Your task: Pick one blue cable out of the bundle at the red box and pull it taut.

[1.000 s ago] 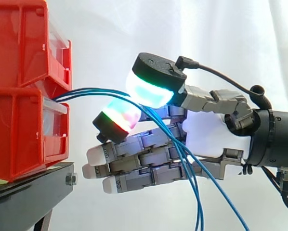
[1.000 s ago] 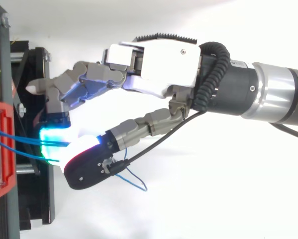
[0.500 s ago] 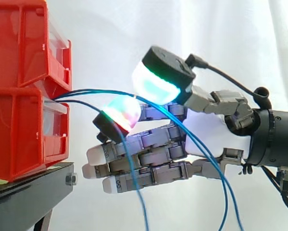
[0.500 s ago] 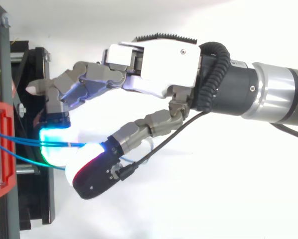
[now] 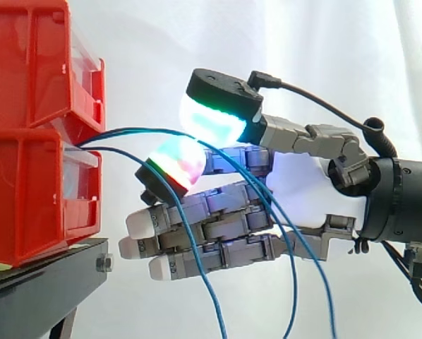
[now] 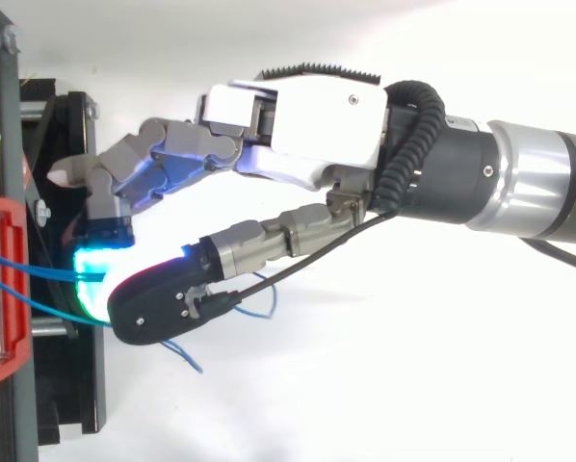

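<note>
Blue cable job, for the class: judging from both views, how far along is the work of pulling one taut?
Done: the hand sits close to the red box. In hand: its thumb and a finger appear to pinch a blue cable. Left: that cable arcs from the box and droops past the palm, so pulling it taut remains.

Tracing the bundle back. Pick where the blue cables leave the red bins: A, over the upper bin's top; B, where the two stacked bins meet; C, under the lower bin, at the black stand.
B: in the side view the blue cables come out where the upper red bin sits on the lower red bin.
</note>
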Robot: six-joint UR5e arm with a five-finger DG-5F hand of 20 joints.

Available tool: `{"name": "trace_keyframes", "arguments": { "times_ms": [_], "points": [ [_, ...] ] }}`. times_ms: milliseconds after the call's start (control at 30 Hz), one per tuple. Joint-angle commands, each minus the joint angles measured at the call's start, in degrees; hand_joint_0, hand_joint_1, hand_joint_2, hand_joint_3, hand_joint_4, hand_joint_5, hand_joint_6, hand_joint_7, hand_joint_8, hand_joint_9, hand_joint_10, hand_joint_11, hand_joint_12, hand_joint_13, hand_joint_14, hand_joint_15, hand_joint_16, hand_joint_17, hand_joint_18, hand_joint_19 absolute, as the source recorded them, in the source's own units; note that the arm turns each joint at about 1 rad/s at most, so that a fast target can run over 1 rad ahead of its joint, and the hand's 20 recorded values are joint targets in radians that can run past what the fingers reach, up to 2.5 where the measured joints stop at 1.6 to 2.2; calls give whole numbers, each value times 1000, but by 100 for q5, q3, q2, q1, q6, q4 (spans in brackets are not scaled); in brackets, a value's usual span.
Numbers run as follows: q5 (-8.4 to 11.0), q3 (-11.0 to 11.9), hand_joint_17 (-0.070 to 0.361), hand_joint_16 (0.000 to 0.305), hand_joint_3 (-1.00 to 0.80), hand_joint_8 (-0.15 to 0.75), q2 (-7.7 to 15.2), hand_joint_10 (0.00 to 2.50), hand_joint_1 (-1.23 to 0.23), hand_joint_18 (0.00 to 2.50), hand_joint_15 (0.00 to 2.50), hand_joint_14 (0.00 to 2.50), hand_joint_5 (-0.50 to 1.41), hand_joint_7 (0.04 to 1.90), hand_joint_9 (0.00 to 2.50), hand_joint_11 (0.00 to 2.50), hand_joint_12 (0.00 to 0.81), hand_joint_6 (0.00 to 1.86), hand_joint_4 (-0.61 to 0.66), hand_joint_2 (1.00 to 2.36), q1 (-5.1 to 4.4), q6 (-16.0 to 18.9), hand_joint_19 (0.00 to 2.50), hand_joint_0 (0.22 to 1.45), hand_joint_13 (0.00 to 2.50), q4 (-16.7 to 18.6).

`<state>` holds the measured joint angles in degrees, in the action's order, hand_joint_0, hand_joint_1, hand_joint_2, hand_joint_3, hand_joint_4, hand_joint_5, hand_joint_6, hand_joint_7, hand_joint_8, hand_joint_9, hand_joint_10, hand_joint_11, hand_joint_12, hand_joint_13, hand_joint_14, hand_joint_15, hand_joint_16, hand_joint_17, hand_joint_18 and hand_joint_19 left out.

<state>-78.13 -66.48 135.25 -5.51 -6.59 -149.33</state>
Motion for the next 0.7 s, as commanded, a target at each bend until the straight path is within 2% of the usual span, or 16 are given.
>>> {"name": "trace_keyframes", "arguments": {
  "times_ms": [0, 133, 267, 367, 400, 467, 567, 667],
  "points": [
    [0, 3, 144, 64, -103, 397, -8, 5, -675, 345, 107, 3, -177, 904, 651, 395, 417, 941, 181, 1006, -2, 0, 91, 606, 285, 0],
    [0, 12, 130, 58, -148, 361, 1, 7, -755, 334, 101, 3, -185, 910, 628, 406, 385, 939, 116, 1012, -2, -9, 74, 640, 278, 0],
    [0, 12, 122, 54, -215, 341, 1, 8, -827, 330, 87, 3, -190, 1002, 617, 395, 371, 932, 81, 1014, 6, -9, 55, 684, 272, 0],
    [0, 3, 122, 54, -378, 330, 1, 10, -883, 322, 71, 2, -197, 1018, 602, 388, 373, 928, 5, 1007, -2, -9, 31, 775, 269, 9],
    [0, 12, 121, 54, -433, 325, 1, 8, -891, 316, 64, 1, -201, 1119, 605, 393, 372, 929, 5, 1004, -2, -9, 34, 811, 267, 9],
    [0, 3, 120, 53, -470, 315, 1, 8, -886, 311, 68, 2, -200, 1147, 649, 399, 369, 933, -70, 1002, -2, -9, 56, 848, 282, 9],
    [0, 12, 118, 52, -500, 310, 1, 8, -879, 301, 76, 1, -199, 1131, 669, 389, 362, 936, -151, 1000, 6, -9, 75, 873, 290, 18],
    [0, 12, 117, 52, -500, 290, 1, 8, -874, 303, 69, 3, -201, 1096, 663, 383, 358, 937, -153, 1000, -2, -9, 67, 876, 286, 26]
  ]
}}
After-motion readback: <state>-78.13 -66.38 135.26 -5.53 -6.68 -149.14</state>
